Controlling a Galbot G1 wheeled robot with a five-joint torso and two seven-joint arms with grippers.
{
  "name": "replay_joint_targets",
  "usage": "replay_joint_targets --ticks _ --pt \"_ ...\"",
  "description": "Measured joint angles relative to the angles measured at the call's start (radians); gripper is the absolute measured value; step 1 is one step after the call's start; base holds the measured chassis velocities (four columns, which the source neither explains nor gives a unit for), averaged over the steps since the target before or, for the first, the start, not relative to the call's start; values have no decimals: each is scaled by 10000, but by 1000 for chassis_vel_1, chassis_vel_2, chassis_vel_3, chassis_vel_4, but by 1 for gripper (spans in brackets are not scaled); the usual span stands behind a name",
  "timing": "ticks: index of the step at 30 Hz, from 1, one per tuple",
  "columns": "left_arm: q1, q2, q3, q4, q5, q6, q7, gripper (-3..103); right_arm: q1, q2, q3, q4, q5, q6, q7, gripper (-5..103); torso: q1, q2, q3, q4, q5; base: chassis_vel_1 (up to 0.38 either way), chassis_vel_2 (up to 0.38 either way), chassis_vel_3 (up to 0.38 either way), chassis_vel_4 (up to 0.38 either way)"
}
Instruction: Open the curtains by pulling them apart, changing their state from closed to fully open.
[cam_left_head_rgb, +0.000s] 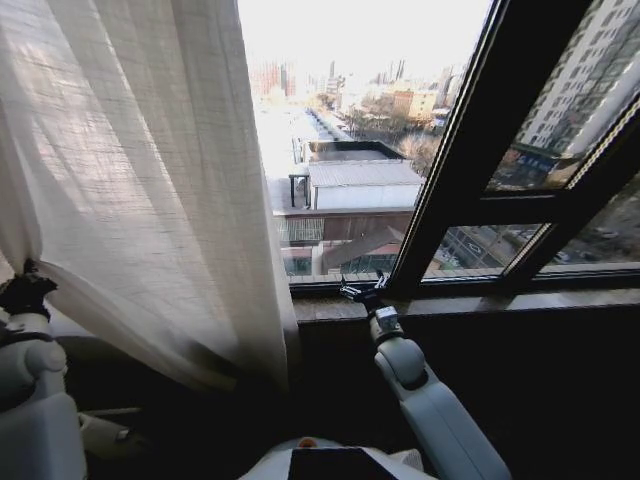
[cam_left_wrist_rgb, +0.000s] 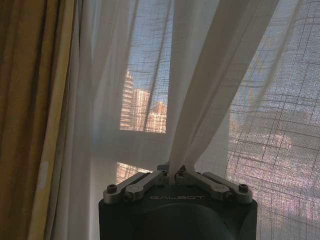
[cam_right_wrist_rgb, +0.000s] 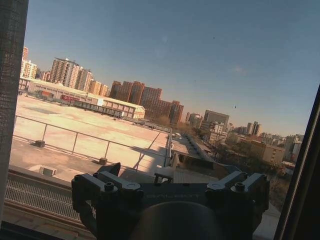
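Fabric of the curtain (cam_left_wrist_rgb: 210, 90) sits pinched in the closed left claw (cam_left_wrist_rgb: 176, 175) and could slip free under tension, while the right claw (cam_right_wrist_rgb: 170, 187) waits spread, empty.

**Curtain pulled left, window bare on right**

Curtain (cam_left_head_rgb: 150, 180) hangs at left, gathered low into left gripper (cam_left_head_rgb: 25, 290). Right gripper (cam_left_head_rgb: 362, 292) sits at the window sill (cam_left_head_rgb: 470, 303), right of the curtain, before the window frame (cam_left_head_rgb: 480, 130).

Dark window frame (cam_left_head_rgb: 470, 140), stone sill (cam_left_head_rgb: 480, 303), yellow drape (cam_left_wrist_rgb: 30, 120).
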Motion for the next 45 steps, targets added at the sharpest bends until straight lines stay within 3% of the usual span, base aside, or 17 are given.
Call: replay_joint_targets --ticks 6,10,14,18,23,25,28,30,33,35,36,39,41,43,45 --pt "70 -9 308 -174 173 -15 266 0 132 20 -46 -164 3 10 -18 100 0 0 0 -1 -2 0 0 0 0" --pt "50 -290 1028 -807 694 -81 956 4 267 -21 -39 -257 31 14 -21 100 0 0 0 -5 1 0 0 0 0" --pt "110 -597 1756 -1580 1093 -146 2190 20 353 -79 -2 -377 141 46 -29 100 0 0 1 -6 3 0 0 0 0" --pt "316 -709 2176 -2015 1312 -105 2830 32 432 -83 1 -468 243 66 -50 100 -1 0 1 -3 4 0 0 0 0" --pt "502 -649 2563 -2146 1428 -98 3194 54 550 -36 -67 -549 259 82 -74 100 -2 0 1 -2 4 0 0 0 0" --pt "481 -498 2682 -2016 1429 -110 3351 59 580 -7 -120 -559 260 84 -77 100 -2 0 1 -2 5 0 0 0 0" --pt "105 7 3049 -1328 1336 -202 3570 76 602 37 -221 -589 258 87 -80 100 -2 0 0 -3 3 0 0 0 0" --pt "35 86 3117 -1218 1329 -216 3587 76 602 40 -230 -591 257 88 -80 100 -2 0 1 -4 3 0 0 0 0" --pt "-460 535 3728 -536 1284 -281 3638 91 604 31 -244 -626 229 119 -75 100 -2 -1 1 -4 2 0 0 0 0" --pt "-537 573 3816 -457 1285 -281 3623 91 604 27 -242 -628 226 126 -72 100 -2 0 2 -3 1 0 0 0 0" --pt "-739 644 4011 -296 1274 -279 3419 98 588 19 -232 -630 220 140 -66 100 -1 -1 1 -5 2 0 0 0 0" --pt "-1007 709 4165 -65 1222 -176 3100 100 547 15 -210 -630 215 151 -58 100 -2 0 1 -4 2 0 0 0 0" --pt "-1374 750 4206 225 1246 -51 2318 102 460 26 -182 -630 189 190 -44 100 -2 0 1 -4 2 0 0 0 0" --pt "-1644 754 4062 432 1339 68 1696 93 378 40 -160 -622 144 220 -38 100 -2 -1 1 -4 1 0 0 0 0" --pt "-1793 787 3973 586 1414 93 1394 93 331 46 -143 -613 89 235 -35 100 -2 0 1 -3 1 0 0 0 0"
